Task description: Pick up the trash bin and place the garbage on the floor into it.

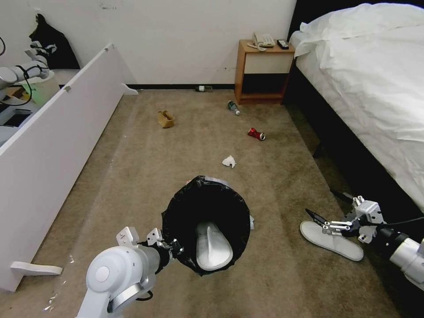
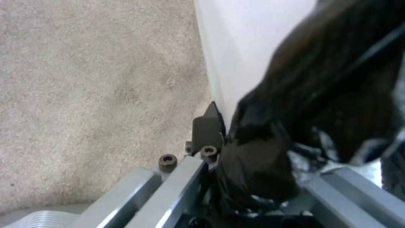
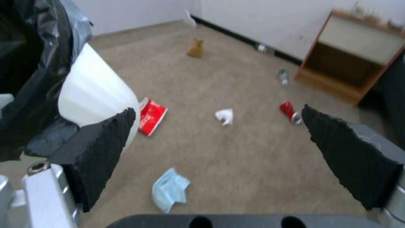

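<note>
Carpet (image 1: 132, 176); left fingers (image 2: 207, 126) clamp black-lined trash bin (image 1: 205, 221), slipper inside; right fingers (image 3: 350, 152) wide.

Even, bright indoor light fills the room, and the white bedsheet (image 1: 375, 66) at right glares almost to blank. Shadows on the carpet (image 1: 132, 176) are soft and faint; under the bed frame it goes near black. The head view bows straight lines at its edges, the white panel (image 1: 57, 145) leaning outward. The left wrist view is blurred, the black bag (image 2: 320, 104) a smear; the right wrist view is soft throughout.
</note>
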